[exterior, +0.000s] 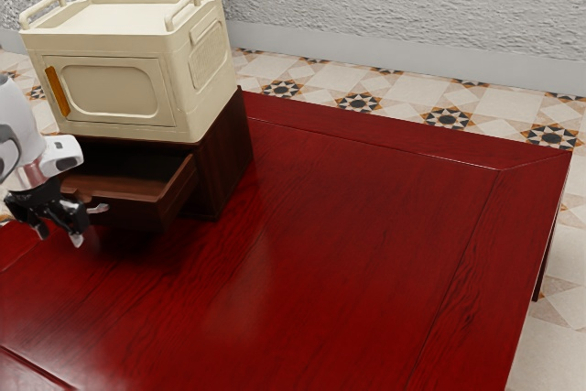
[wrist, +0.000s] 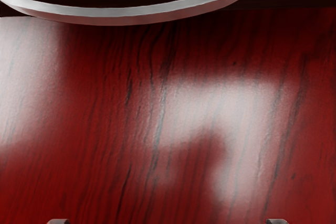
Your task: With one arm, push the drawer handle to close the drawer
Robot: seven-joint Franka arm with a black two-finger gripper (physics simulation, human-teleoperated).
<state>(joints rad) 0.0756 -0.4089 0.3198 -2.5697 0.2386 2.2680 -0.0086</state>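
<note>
Currently, drawer (exterior: 135,213) juts open; pincer (exterior: 59,234) near curved handle (wrist: 137,17), fingers spread apart.

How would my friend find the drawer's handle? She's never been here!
Find the red table, then the dark brown cabinet under the cream box. Its drawer is open, and the handle is the curved silver bar on the front, unlike the box's orange strip.

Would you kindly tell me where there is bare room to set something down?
The table is bare from the dark cabinet to the edge at the exterior view's right. The cream box's top is bare between its two rails. It is crowded at the open drawer, where the gripper is close to the handle.
</note>
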